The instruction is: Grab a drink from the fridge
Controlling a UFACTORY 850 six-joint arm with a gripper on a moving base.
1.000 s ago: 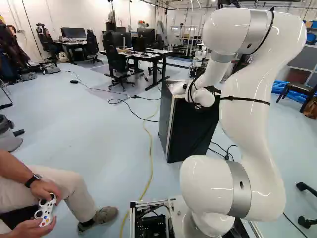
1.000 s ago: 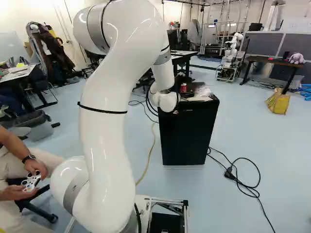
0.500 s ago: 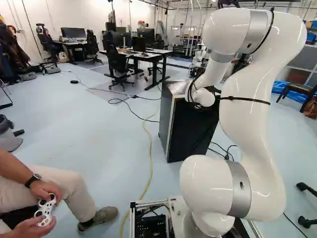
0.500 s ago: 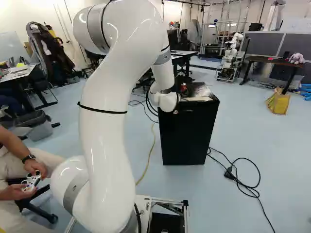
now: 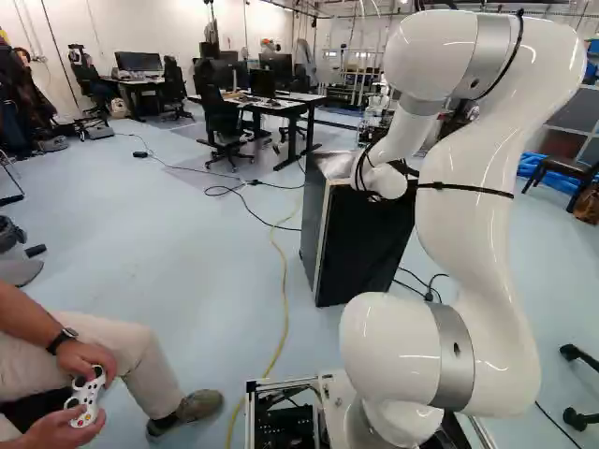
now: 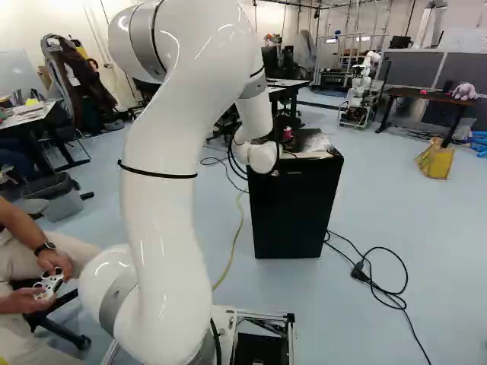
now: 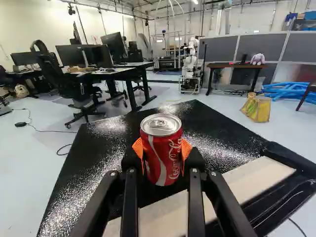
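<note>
In the right base view, my gripper (image 6: 288, 145) is partly hidden behind the white wrist, over the top of the black fridge (image 6: 297, 213). A red drink can (image 6: 288, 134) shows just above it. Seen from the wrist, the gripper (image 7: 161, 157) has its orange pads pressed on both sides of the upright can (image 7: 163, 160), shut on it. Behind and around the can lies the fridge's glossy black top (image 7: 212, 123). Whether the can's base touches that top, I cannot tell. The fridge's front (image 5: 360, 248) looks closed in the left base view.
A seated person with a controller (image 5: 86, 398) is close by at the left. A yellow cable (image 5: 284, 281) runs along the floor left of the fridge, and black cables (image 6: 380, 287) lie right of it. Desks (image 7: 111, 74) and another robot (image 7: 190, 66) stand farther back.
The arm has shifted slightly, with its wrist a touch higher. In the right base view the can appears slightly higher against the fridge, moving with the gripper. The base has stayed put.
</note>
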